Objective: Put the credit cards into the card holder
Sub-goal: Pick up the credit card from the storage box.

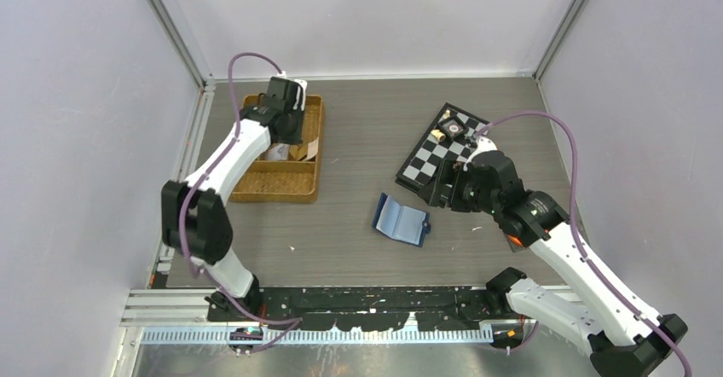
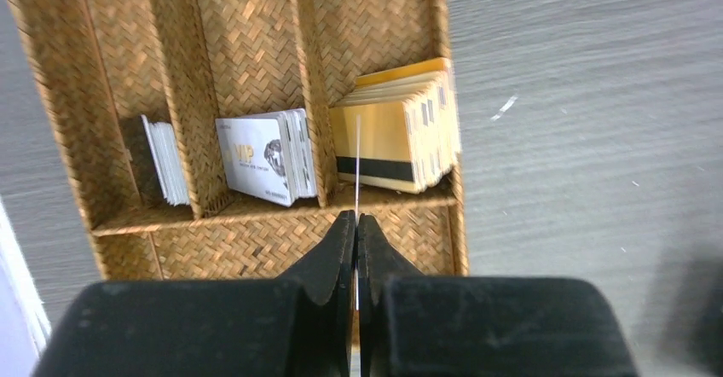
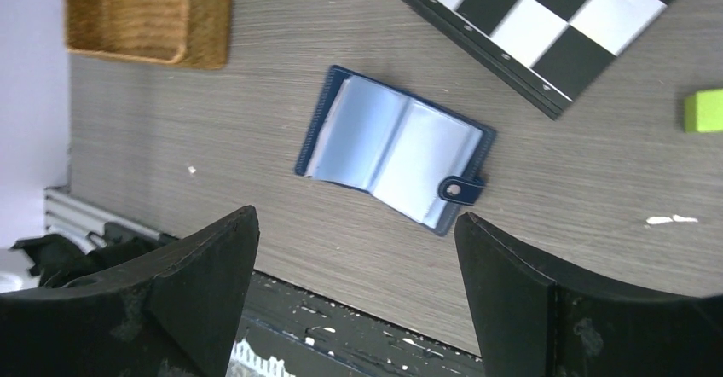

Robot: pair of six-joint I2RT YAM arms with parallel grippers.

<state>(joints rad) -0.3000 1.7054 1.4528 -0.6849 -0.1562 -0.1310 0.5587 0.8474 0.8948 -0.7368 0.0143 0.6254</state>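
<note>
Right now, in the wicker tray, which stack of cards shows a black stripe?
The orange-tan stack, rightmost in the left wrist view: its front face bears a black stripe. The middle stack is white; the left stack shows only edges.

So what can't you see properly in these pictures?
- Left wrist view: the card in the shut left gripper shows edge-on only, so its face is hidden.
- Top view: the left arm covers much of the tray, hiding most cards there.
- Right wrist view: a green thing is cut off by the right edge.
- Top view: the bits on the checkerboard are too small to name.
</note>
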